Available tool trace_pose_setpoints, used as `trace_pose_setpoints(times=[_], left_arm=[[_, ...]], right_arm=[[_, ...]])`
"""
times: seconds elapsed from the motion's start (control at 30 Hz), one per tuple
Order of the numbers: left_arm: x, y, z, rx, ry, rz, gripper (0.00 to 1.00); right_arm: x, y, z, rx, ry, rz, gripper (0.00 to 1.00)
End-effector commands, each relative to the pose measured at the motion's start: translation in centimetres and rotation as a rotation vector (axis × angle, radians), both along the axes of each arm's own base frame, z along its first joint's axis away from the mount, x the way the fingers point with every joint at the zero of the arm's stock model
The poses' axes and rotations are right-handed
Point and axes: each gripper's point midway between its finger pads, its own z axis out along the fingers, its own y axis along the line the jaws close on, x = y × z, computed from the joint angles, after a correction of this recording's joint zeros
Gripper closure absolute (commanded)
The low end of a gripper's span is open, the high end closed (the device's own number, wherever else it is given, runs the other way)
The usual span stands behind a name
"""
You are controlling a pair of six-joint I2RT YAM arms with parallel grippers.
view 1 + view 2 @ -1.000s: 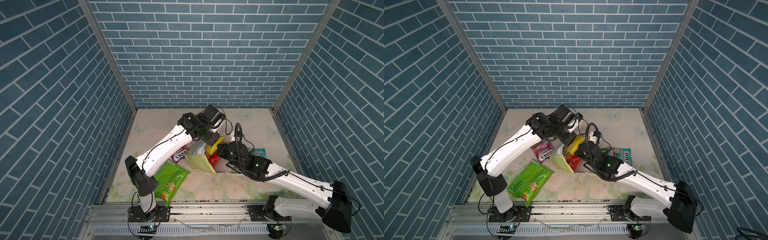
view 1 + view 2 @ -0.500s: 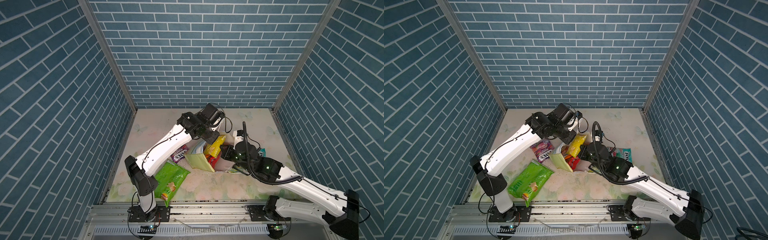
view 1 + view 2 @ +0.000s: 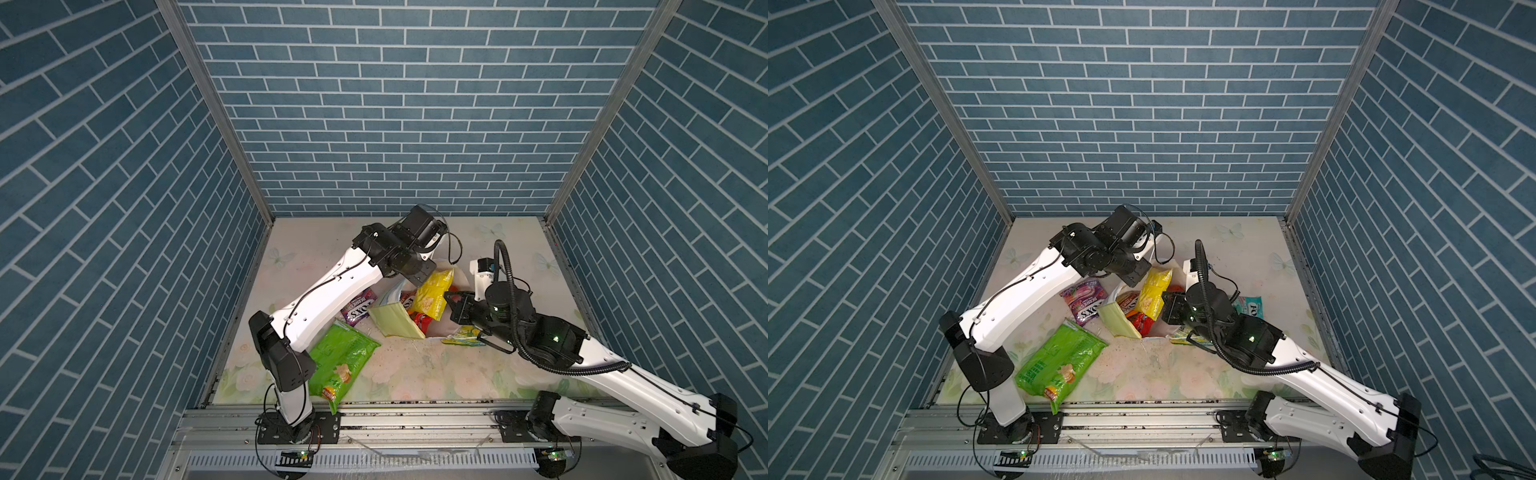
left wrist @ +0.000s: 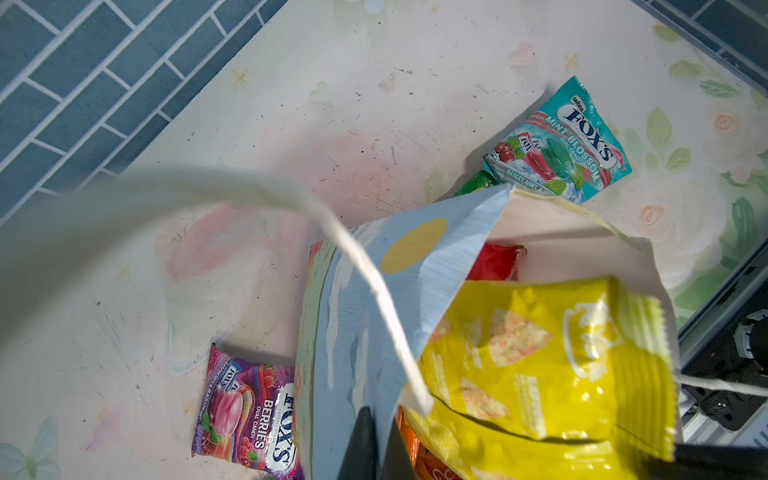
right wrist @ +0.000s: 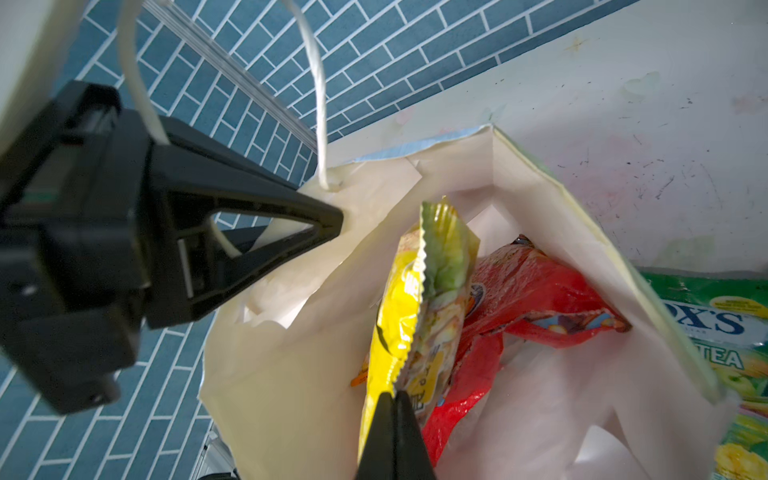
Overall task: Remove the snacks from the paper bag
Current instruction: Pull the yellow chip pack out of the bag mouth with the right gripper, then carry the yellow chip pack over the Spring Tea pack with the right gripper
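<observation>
Nearest to the front edge of the table [image 3: 415,374], the large green chip bag [image 3: 340,361] lies flat beside the base of the left arm. A little further back, the yellow-green FOX'S pack [image 3: 465,334] lies just beside the paper bag [image 3: 395,324], on the right arm's side. The purple FOX'S pack [image 3: 1086,305] lies on the bag's other side, partly under the left arm. The paper bag is near the middle of the table, with its mouth open and its pale yellow side facing the front. A red pack [image 5: 540,291] and an orange pack [image 4: 409,436] are inside it. The right gripper [image 5: 392,399] is fully closed and pinches the serrated edge of a yellow packet [image 3: 432,297], which sticks partly out of the bag's mouth. The left gripper [image 5: 332,222] is closed on the bag's rim, next to where one white cord handle [image 5: 320,124] is fixed. Further back, behind the right wrist, a teal mint FOX'S pack [image 4: 557,141] lies on the table.
</observation>
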Motion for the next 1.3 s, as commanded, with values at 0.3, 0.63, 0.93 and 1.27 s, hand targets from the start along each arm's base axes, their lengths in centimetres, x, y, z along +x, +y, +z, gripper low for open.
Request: trace_pose_setpoints(times=[0.3, 0.63, 0.93, 1.27], left_arm=[[0.1, 1.0, 1.2, -0.004, -0.020, 0.007, 0.94], [0.4, 1.5, 1.3, -0.010, -0.022, 0.014, 0.94], [0.4, 1.5, 1.8, -0.029, -0.032, 0.012, 0.93], [0.6, 0.9, 2.4, -0.044, -0.034, -0.006, 0.94]], right_arm=[[-2.4, -3.3, 9.2, 0.103, -0.222, 0.073, 1.00], [-3.7, -11.2, 14.4, 0.072, -0.386, -0.089, 1.00], [-1.8, -17.3, 12.8, -0.130, -0.361, -0.387, 1.00], [-0.1, -18.7, 9.0, -0.414, -0.246, -0.508, 1.00]])
